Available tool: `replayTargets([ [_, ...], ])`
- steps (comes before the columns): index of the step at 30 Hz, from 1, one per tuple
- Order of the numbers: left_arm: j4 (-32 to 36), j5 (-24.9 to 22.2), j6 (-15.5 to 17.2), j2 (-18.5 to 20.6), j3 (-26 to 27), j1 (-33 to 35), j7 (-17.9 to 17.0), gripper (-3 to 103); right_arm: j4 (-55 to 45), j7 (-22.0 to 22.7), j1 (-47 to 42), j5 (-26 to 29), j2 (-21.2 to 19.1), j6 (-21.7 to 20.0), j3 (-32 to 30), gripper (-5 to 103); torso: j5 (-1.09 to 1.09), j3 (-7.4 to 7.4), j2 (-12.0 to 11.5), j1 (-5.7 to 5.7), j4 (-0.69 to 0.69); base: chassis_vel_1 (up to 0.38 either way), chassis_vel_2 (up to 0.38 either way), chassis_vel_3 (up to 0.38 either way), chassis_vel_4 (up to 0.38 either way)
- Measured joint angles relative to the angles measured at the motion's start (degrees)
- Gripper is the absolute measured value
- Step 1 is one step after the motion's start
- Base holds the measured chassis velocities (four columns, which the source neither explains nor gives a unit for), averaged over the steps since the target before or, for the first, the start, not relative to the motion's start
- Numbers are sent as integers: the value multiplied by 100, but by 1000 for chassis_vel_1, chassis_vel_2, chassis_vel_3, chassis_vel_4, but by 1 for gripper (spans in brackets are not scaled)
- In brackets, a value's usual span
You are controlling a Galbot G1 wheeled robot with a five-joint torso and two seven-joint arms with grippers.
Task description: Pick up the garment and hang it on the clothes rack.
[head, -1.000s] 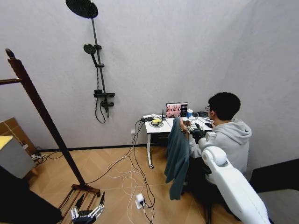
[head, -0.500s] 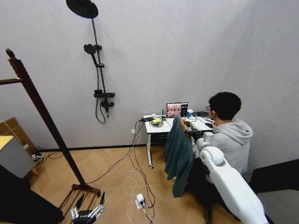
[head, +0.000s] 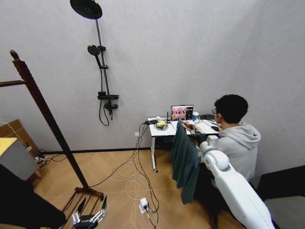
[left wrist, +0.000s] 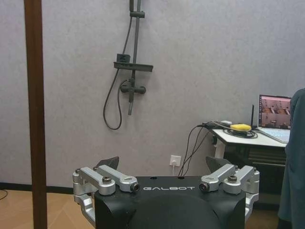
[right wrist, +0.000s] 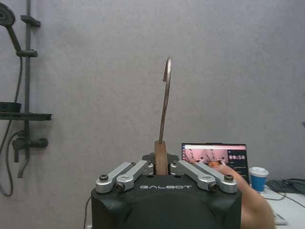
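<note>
A mock-up test room is showing here: a black shower pole (head: 102,71) is hanging on a bare grey wall at 12 o'clock, cables (head: 131,179) are trailing over wood flooring, and a laptop (head: 181,112) is glowing on a desk (head: 159,130) at 2 o'clock.

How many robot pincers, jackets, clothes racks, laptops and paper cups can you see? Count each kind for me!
Pincers: 2, the left pincer low near the floor and the right pincer holding the hanger
Teal jacket: 1
Clothes rack: 1
Laptop: 1
Paper cup: 1
Total: 6
</note>
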State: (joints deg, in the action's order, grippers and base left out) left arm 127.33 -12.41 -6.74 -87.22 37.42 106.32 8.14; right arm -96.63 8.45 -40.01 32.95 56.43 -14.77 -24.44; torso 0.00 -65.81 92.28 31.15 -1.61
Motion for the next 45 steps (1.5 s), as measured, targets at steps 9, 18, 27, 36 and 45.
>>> replayTargets([
  [9,0,0,0,0,0,0,0,100,-173,-66,88,-6,24,-26,231,9,0,0,0,0,-1,74,73,81,72],
  [18,0,0,0,0,0,0,0,100,-313,-270,256,83,33,-75,502,9,-1,0,0,0,0,116,112,106,115],
  [27,0,0,0,0,0,0,0,100,-492,-334,324,233,46,-150,607,9,0,0,0,0,0,122,119,138,124],
  [36,0,0,0,0,0,0,0,100,-641,-386,429,249,4,-256,643,9,-1,0,0,0,0,131,127,123,113],
  [45,0,0,0,0,0,0,0,100,-659,-508,512,292,-121,-273,618,9,0,0,0,0,0,119,125,128,112],
])
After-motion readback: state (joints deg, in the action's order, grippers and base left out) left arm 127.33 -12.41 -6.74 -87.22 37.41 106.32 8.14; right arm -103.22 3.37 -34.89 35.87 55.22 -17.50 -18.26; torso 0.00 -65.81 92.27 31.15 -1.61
